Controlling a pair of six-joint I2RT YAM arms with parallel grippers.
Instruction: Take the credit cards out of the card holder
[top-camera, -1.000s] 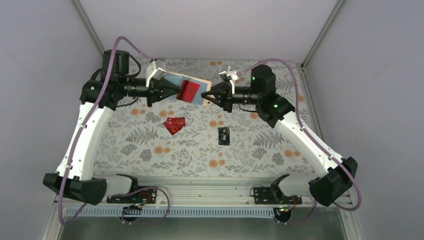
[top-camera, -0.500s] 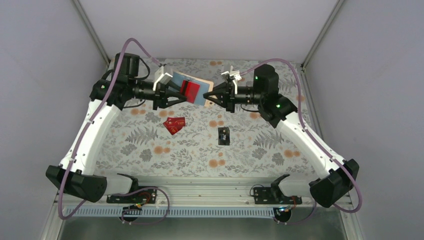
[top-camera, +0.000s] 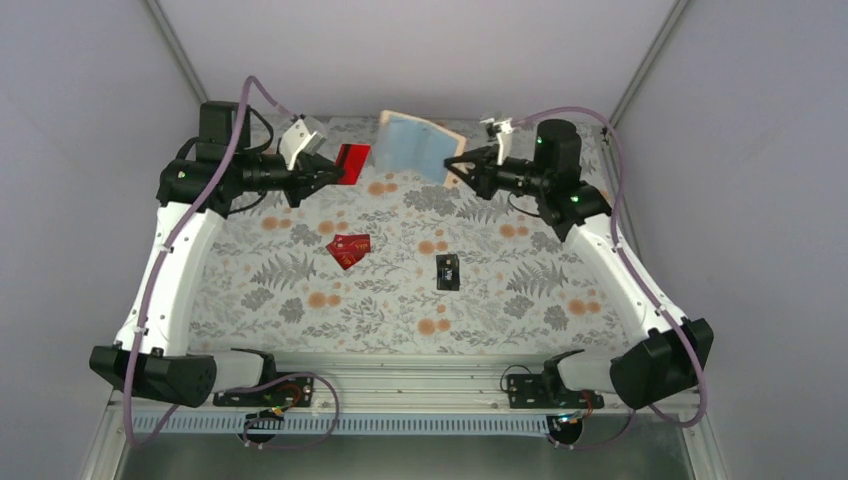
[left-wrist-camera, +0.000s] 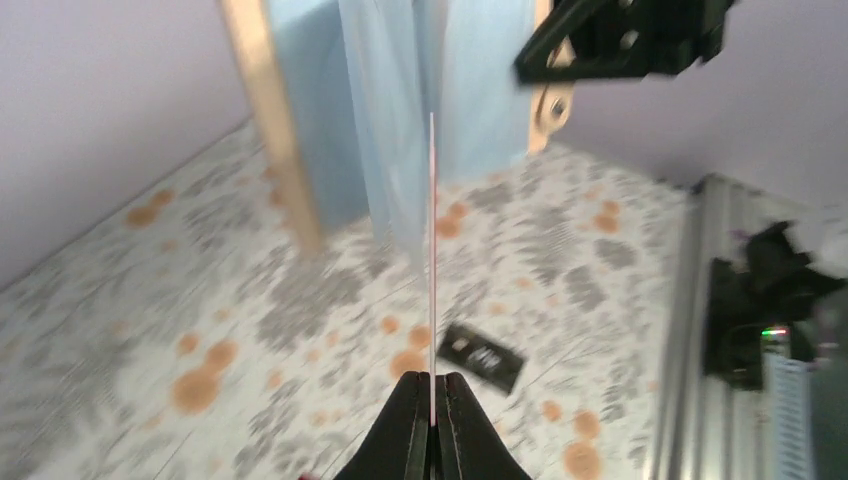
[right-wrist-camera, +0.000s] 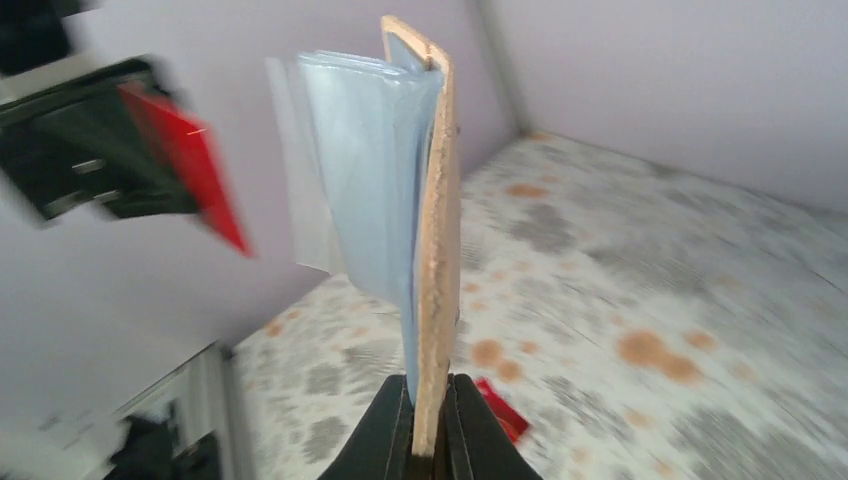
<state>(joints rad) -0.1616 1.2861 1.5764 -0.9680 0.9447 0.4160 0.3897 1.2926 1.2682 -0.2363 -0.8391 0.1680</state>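
Observation:
My left gripper (top-camera: 336, 170) is shut on one red credit card (top-camera: 353, 163), held in the air at the back left and clear of the card holder. In the left wrist view this card (left-wrist-camera: 432, 250) shows edge-on, rising from the pinched fingers. My right gripper (top-camera: 456, 165) is shut on one panel of the open card holder (top-camera: 412, 145), tan outside and pale blue inside, held up at the back centre. The right wrist view shows the holder (right-wrist-camera: 430, 210) clamped by its tan edge. Two red cards (top-camera: 348, 248) and a black card (top-camera: 447, 271) lie on the table.
A floral cloth (top-camera: 300, 300) covers the table. Grey walls close in the back and both sides. A metal rail (top-camera: 420, 375) with the arm bases runs along the near edge. The two grippers are about a card holder's width apart.
The left gripper opened briefly, shut on the red card again and pulled it left, out of the holder. The right gripper drew the holder back and to the right.

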